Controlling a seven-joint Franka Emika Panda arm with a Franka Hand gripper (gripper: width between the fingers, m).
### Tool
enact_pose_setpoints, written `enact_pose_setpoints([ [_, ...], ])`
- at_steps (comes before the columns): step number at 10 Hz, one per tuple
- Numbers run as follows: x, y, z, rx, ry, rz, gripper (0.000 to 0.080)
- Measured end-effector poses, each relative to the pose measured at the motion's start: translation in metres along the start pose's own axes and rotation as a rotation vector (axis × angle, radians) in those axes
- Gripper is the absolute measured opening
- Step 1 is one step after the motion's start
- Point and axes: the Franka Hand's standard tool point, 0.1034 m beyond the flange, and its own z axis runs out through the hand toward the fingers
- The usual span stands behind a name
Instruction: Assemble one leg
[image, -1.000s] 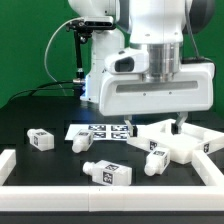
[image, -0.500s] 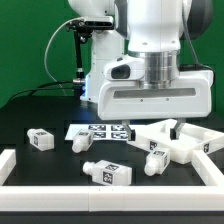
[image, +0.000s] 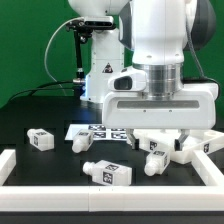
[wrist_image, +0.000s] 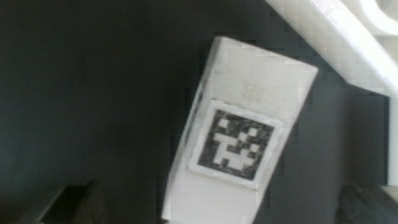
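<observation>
The gripper (wrist_image: 222, 208) hangs low over the table (image: 30, 115) with its jaws spread wide and nothing held; in the wrist view only the two dark fingertips (wrist_image: 64, 205) show, well apart at the picture's edge. The leg (wrist_image: 240, 135) lies flat on the table straight below, between them, its tag sticker facing up. Its long axis runs across the line joining the fingertips, a little skewed, so I judge a straight descent and a close would take it by its narrow width; a small wrist turn might square the grip. One rim of the panel (wrist_image: 347, 30) lies near the leg's far end, close enough to foul a finger.

In the exterior view the gripper (image: 160, 138) sits beneath the bulky wrist housing, just beside the panel (image: 195, 145). The tagged white piece in plain sight there is probably this same leg.

Count: one arm, one panel, one marker board (image: 95, 131); four legs in plain sight: the far-left leg (image: 40, 139), the leg by the marker board (image: 82, 142), the front leg (image: 108, 173), the leg before the panel (image: 158, 162).
</observation>
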Motion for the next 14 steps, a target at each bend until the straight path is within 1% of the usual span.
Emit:
enact_pose_setpoints([
  [1, -0.003, 0.003, 0.009, 0.004, -0.015, 0.037, 0.0650],
  [2, -0.006, 0.004, 0.019, 0.001, -0.026, 0.052, 0.0650],
  [3, -0.009, 0.003, 0.026, -0.001, -0.033, 0.059, 0.0650],
  [4, -0.010, 0.003, 0.027, -0.002, -0.036, 0.058, 0.0650],
  [5, -0.010, 0.003, 0.027, -0.001, -0.035, 0.055, 0.0528],
  [6, -0.010, 0.003, 0.027, -0.001, -0.035, 0.055, 0.0528],
  [7, -0.010, 0.003, 0.027, -0.002, -0.035, 0.054, 0.0388],
  [8, -0.010, 0.003, 0.027, -0.001, -0.035, 0.054, 0.0281],
  [10, -0.010, 0.005, 0.024, -0.003, -0.040, 0.019, 0.0281],
  [11, -0.010, 0.015, 0.003, -0.007, -0.054, -0.048, 0.0281],
  [12, -0.017, 0.027, -0.016, -0.008, -0.046, -0.093, 0.0281],
  [13, -0.031, 0.038, -0.032, -0.010, -0.039, -0.106, 0.0281],
  [14, -0.037, 0.042, -0.047, -0.009, -0.023, -0.098, 0.0281],
])
